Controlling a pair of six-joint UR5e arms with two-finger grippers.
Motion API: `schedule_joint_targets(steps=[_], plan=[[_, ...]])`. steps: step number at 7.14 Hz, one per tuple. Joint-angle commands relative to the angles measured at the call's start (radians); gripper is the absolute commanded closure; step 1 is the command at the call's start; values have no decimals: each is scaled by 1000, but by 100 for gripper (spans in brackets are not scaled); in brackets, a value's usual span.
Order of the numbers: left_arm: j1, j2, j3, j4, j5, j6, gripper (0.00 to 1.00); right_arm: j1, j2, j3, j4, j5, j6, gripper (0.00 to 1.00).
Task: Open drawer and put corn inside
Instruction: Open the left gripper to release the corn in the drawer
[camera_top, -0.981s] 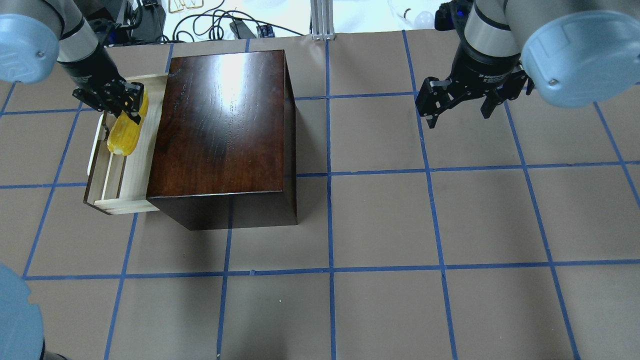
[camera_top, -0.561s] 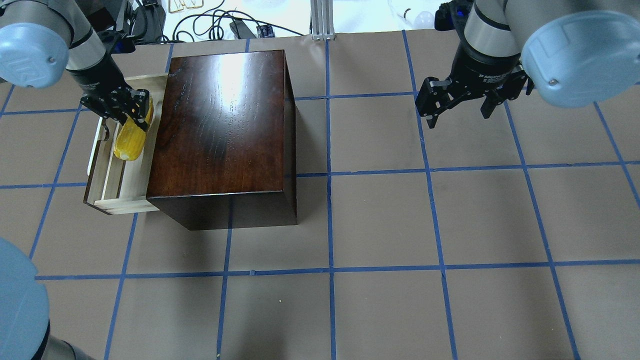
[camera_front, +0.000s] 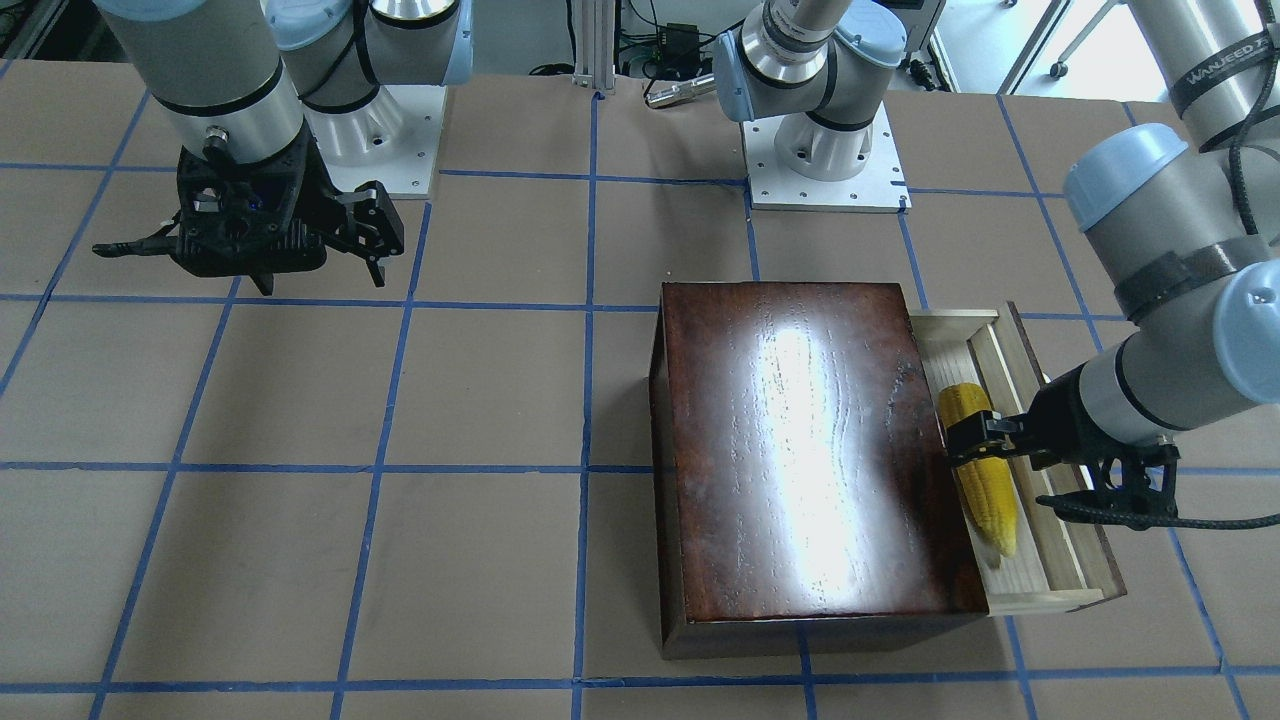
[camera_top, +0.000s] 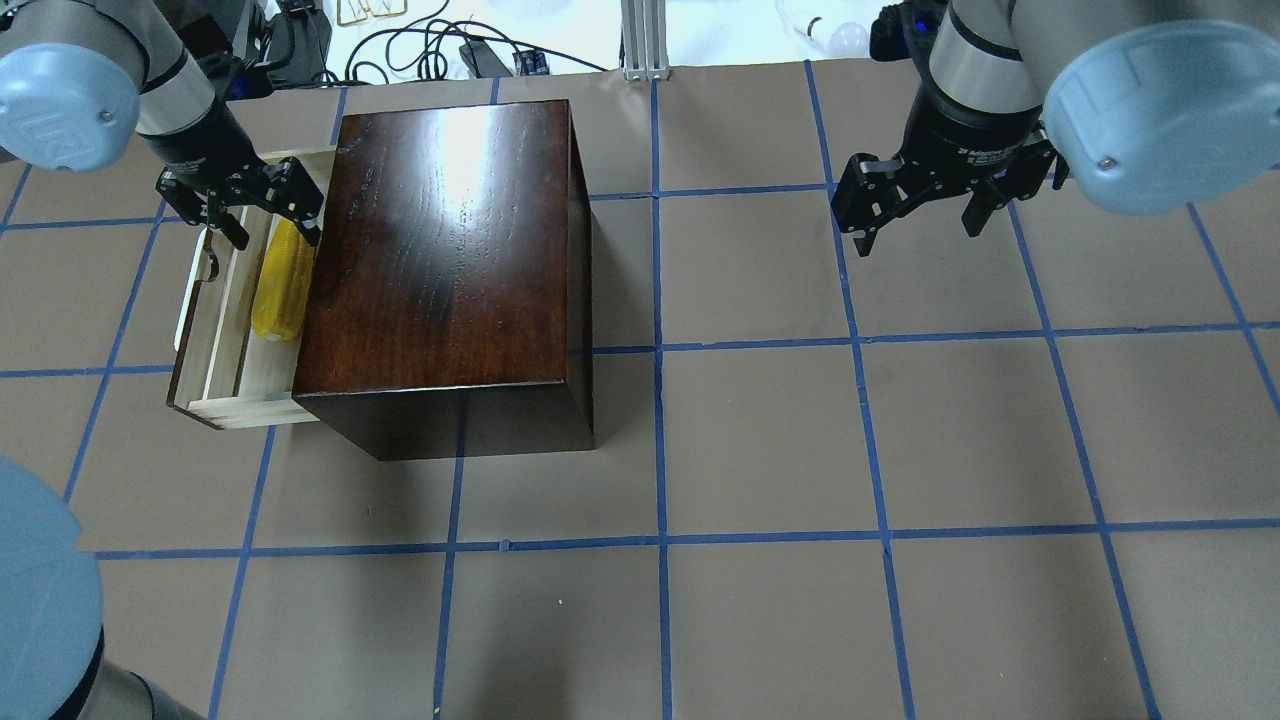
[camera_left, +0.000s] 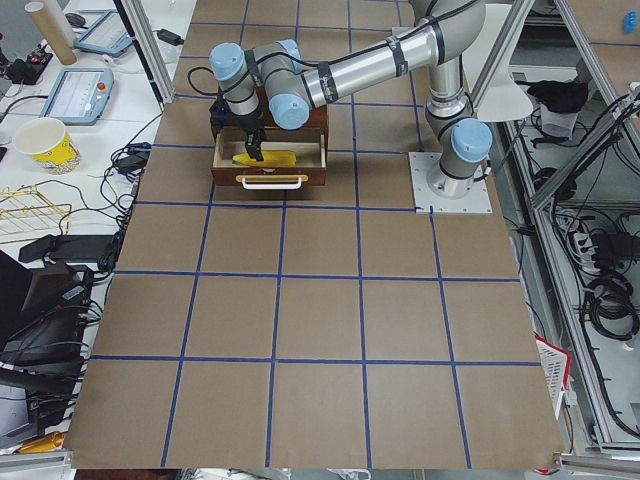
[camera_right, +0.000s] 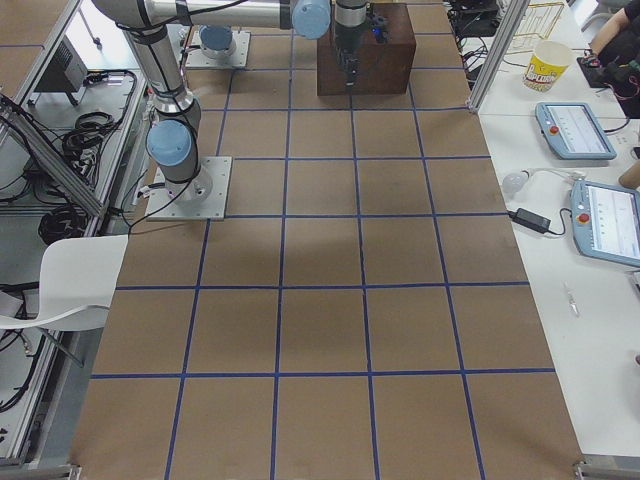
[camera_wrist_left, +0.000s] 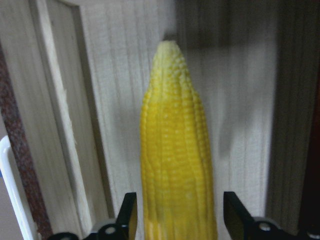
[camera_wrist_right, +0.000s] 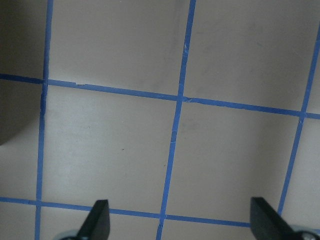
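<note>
the drawer stands open out of the box, toward the left edge of the worktop near its far left corner. the corn lies flat on the drawer floor just beside the box, tip toward the far edge. the left gripper straddles the corn's thick half, fingers spread with a gap each side, gripping nothing. the right gripper hangs wide open and empty near the far edge, right side

Drawer open upward, box wall alongside
Corn fills the lane against the box; the outer lane lies free; left pincer straddles the corn.
</note>
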Motion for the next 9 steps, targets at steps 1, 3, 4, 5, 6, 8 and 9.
schedule_joint_targets(steps=[1,3,4,5,6,8,9], plan=[[1,19,29,-10,16,-1,0,1,0,0,0,0,0,0],[-15,21,145,-132,8,-68,0,1,0,0,0,0,0,0],[-24,24,186,-165,8,-108,0,1,0,0,0,0,0,0],[-51,47,199,-170,5,-113,0,-2,0,0,0,0,0,0],[-91,70,198,-170,3,-157,0,-2,0,0,0,0,0,0],[-198,96,181,-190,8,-252,0,-2,0,0,0,0,0,0],[-214,111,163,-209,13,-271,0,-2,0,0,0,0,0,0]])
